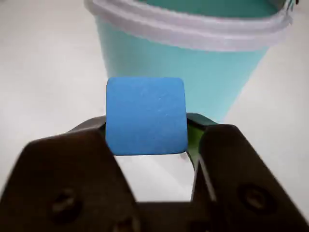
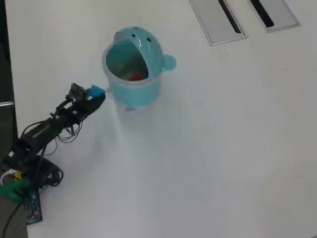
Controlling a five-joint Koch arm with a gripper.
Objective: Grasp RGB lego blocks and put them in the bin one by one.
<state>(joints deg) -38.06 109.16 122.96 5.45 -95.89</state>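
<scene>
Your claw grips the blue lego block left of centre in the overhead view, just beside the teal bin; lift it above the rim before releasing over the opening

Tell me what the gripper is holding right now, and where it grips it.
The gripper holds the small blue cube-shaped block, pinched by its two opposite sides near the lower half.

We see a plain white tabletop, the light teal bin standing on it just beyond the claw, two grey slotted panels set in the tabletop well beyond the claw past the bin, the arm's base resting behind the claw.
</scene>
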